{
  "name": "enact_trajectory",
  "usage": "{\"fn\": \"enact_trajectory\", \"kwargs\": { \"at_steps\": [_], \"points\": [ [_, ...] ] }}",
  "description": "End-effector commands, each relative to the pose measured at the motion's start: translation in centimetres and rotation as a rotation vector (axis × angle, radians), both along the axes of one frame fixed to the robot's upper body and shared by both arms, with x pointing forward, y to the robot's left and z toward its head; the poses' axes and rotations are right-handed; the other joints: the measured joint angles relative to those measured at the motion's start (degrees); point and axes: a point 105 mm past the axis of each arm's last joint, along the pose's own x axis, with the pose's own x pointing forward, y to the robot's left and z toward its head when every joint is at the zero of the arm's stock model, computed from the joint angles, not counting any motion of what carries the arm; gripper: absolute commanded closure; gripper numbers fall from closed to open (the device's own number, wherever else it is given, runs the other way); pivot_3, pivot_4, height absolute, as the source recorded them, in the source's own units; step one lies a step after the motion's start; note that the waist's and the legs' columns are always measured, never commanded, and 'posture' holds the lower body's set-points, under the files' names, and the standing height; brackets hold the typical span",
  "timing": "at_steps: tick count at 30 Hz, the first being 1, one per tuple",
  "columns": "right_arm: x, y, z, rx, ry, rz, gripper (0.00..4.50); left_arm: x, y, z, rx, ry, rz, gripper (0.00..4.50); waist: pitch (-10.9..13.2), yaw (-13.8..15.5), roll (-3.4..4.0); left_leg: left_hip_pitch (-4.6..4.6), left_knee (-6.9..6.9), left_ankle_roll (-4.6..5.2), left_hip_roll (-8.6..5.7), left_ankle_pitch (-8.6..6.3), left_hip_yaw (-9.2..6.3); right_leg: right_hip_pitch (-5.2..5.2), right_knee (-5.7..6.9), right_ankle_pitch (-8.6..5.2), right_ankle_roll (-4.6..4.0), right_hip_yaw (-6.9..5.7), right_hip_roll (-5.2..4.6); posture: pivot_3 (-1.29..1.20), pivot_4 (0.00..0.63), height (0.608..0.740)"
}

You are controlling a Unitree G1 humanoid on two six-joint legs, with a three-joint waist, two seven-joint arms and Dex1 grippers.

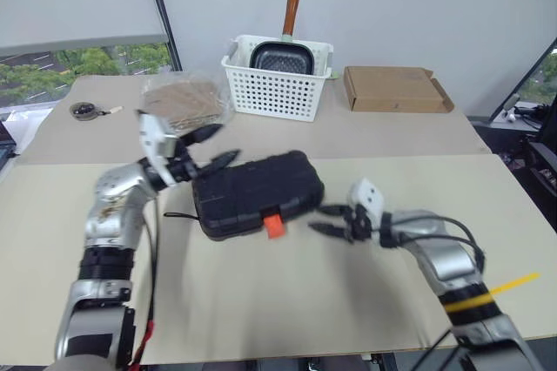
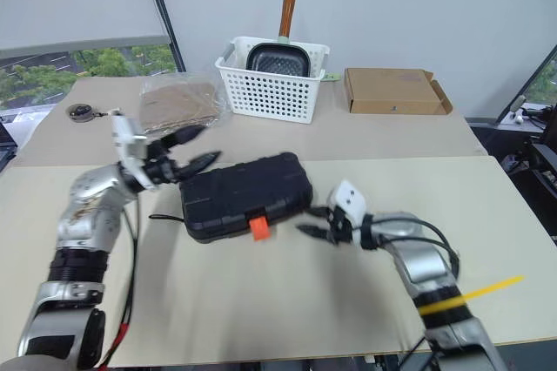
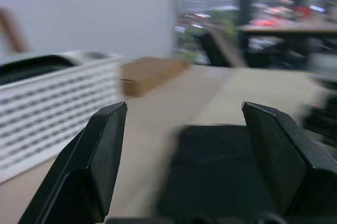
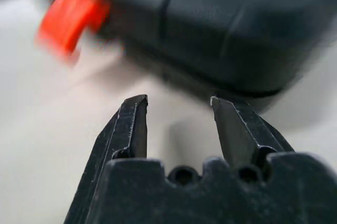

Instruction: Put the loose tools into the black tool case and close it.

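Observation:
The black tool case (image 1: 254, 193) lies shut in the middle of the table, its orange latch (image 1: 274, 225) sticking out at the front edge. My left gripper (image 1: 215, 146) moves quickly, open, well above the case's far left corner, nothing between its fingers (image 3: 97, 155). My right gripper (image 1: 320, 219) is open and empty close to the case's front right corner, pointing at it. In the right wrist view the case (image 4: 221, 24) and latch (image 4: 71, 11) sit just past the fingertips. No loose tools are in view.
A white slotted basket (image 1: 277, 82) holding a dark pan with a wooden handle stands at the back. A flat cardboard box (image 1: 396, 89) lies to its right, a clear bag with brown contents (image 1: 183, 99) to its left. A small round object (image 1: 85, 111) lies far left.

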Motion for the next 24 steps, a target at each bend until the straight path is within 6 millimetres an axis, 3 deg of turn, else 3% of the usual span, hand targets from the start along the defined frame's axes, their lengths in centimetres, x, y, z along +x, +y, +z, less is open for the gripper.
{"fn": "enact_trajectory", "kwargs": {
  "at_steps": [1,4,7,11,14,16,24],
  "points": [
    [2.0,-1.8,1.7,0.04,-0.08,-0.18,2.21,0.4,-1.0,-2.8,0.074,0.034,0.013,0.77,0.0,0.07,0.0,-0.01,-0.01,0.01,0.01,0.0,-0.01,0.0,-0.01,-0.02,-0.03,-0.02,0.03,0.0,0.15,0.7],
    [2.0,-2.4,1.8,0.047,-0.087,-0.222,2.21,1.3,-1.5,-4.0,0.089,0.066,0.049,0.77,-0.01,0.24,0.01,-0.06,-0.07,0.04,0.03,-0.02,-0.03,-0.05,-0.02,-0.05,-0.09,-0.04,0.06,0.0,0.15,0.7],
    [0.4,-2.3,1.6,0.037,-0.038,-0.168,2.21,1.8,-1.8,-5.2,0.135,0.098,0.077,0.77,-0.06,0.59,0.09,-0.05,-0.04,0.51,-0.02,-0.27,-0.05,0.02,-0.02,-0.04,-0.08,-0.06,-0.03,0.0,0.15,0.7],
    [-3.4,0.0,0.9,-0.008,0.105,-0.033,2.21,1.8,-2.4,-6.9,0.205,0.143,0.078,0.77,-0.18,0.48,0.3,-0.02,0.03,0.79,-0.07,-0.43,-0.05,0.1,-0.07,-0.06,-0.05,0.0,-0.18,0.0,0.15,0.7],
    [-4.7,2.4,0.6,0.013,0.163,-0.039,2.21,1.8,-2.7,-7.7,0.22,0.17,0.092,0.77,-0.25,0.04,0.3,0.07,0.02,0.8,-0.02,-0.44,-0.05,0.13,-0.06,-0.05,-0.03,0.03,-0.18,0.0,0.15,0.7],
    [-5.0,4.0,0.3,0.024,0.188,-0.084,2.21,1.6,-3.0,-8.2,0.232,0.179,0.098,0.77,-0.31,0.05,0.32,0.11,0.02,0.76,0.04,-0.42,-0.12,0.13,-0.02,-0.06,-0.03,0.01,-0.14,0.0,0.15,0.7],
    [-5.2,5.8,0.1,0.055,0.256,-0.203,2.21,1.4,-3.4,-8.0,0.188,0.187,0.153,0.77,-0.52,0.41,0.29,0.04,0.07,0.76,-0.04,-0.41,-0.18,0.15,-0.03,-0.05,-0.02,-0.01,-0.17,0.0,0.15,0.7]
  ]
}}
